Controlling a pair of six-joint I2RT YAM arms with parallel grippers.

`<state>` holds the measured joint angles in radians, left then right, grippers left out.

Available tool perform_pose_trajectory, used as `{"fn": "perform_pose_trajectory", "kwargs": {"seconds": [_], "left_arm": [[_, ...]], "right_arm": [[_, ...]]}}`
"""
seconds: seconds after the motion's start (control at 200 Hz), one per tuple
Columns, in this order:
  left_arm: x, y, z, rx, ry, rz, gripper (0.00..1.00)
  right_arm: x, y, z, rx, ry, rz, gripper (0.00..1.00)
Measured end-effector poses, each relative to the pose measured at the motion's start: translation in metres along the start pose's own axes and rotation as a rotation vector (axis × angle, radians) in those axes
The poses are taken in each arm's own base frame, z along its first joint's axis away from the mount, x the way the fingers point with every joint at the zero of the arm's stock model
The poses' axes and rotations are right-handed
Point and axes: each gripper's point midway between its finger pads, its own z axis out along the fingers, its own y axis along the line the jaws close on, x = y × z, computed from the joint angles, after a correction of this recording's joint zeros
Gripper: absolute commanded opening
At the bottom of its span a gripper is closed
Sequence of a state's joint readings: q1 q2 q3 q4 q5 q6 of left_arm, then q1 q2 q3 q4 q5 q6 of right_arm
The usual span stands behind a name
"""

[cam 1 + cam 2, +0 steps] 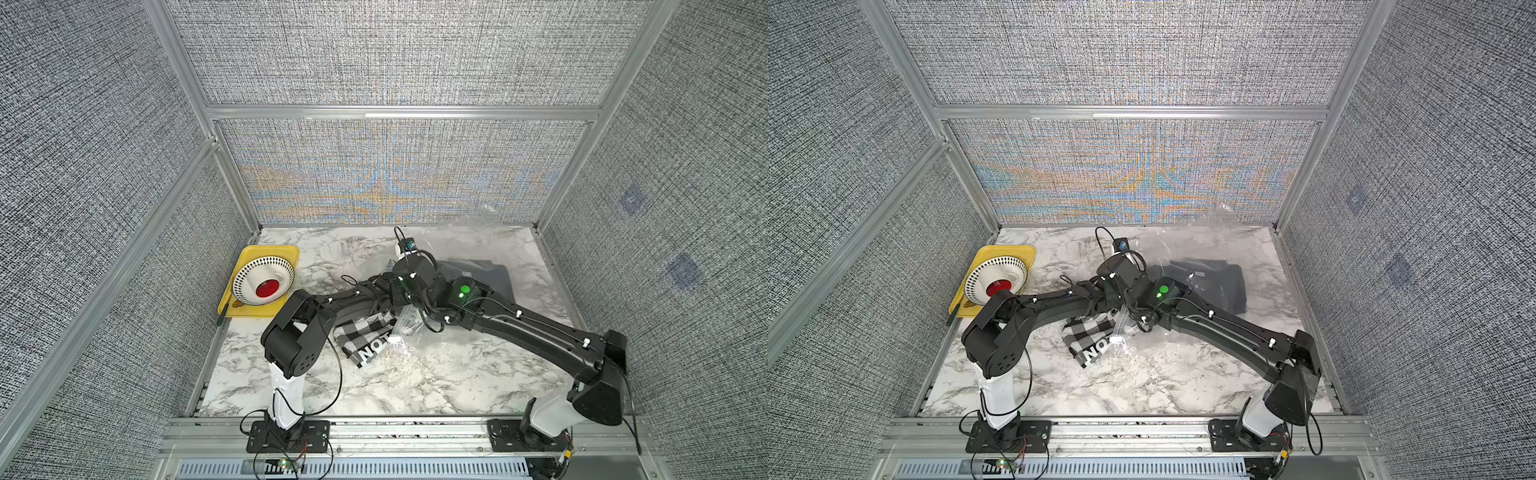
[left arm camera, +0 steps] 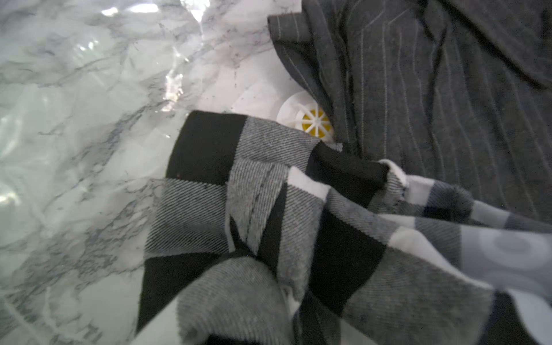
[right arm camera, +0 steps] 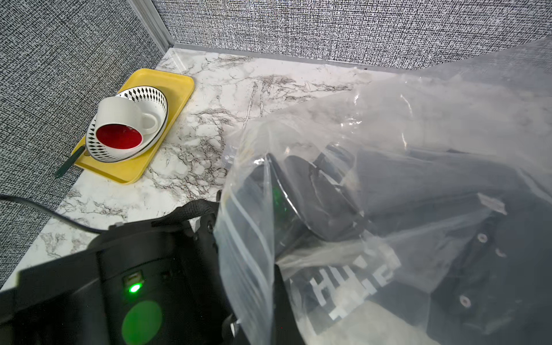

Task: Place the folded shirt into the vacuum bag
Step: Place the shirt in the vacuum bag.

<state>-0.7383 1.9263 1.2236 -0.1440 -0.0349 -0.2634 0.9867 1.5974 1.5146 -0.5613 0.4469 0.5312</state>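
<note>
The vacuum bag (image 1: 469, 245) (image 1: 1187, 241) (image 3: 418, 113) lies crinkled at the back right, with a dark grey striped shirt (image 1: 486, 274) (image 2: 433, 104) inside. The folded shirt (image 1: 365, 338) (image 1: 1090, 338) (image 2: 263, 203), black-and-white checked, lies half in the bag's mouth beside a white clip (image 1: 395, 340). My left gripper (image 2: 289, 298) is shut on the checked cloth, its fingers buried in the bunched fabric. The round white valve (image 2: 294, 112) shows just past the shirt. My right gripper (image 3: 268, 298) is shut on the bag's zip-seal edge (image 3: 248, 239) and holds it up.
A yellow tray (image 1: 286, 253) (image 3: 167, 80) at the back left carries a patterned bowl with a white cup (image 3: 125, 116) tipped in it. A dark-handled utensil (image 3: 68, 164) sticks off its edge. Both arms cross over the table's middle. Fabric walls close in three sides.
</note>
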Motion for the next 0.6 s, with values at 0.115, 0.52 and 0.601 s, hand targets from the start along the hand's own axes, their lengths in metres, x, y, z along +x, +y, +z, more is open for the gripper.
{"fn": "perform_pose_trajectory", "kwargs": {"seconds": [0.115, 0.52, 0.601], "left_arm": [[-0.001, -0.011, 0.0, 0.08, 0.006, -0.042, 0.0], [-0.001, -0.047, 0.0, 0.31, -0.043, -0.101, 0.0], [0.0, -0.049, 0.0, 0.313, -0.057, -0.083, 0.0]], "right_arm": [[-0.001, 0.003, 0.002, 0.012, -0.013, -0.001, 0.0], [0.003, 0.009, -0.003, 0.036, 0.038, -0.001, 0.0], [-0.001, 0.003, -0.008, 0.06, 0.026, 0.005, 0.0]]}}
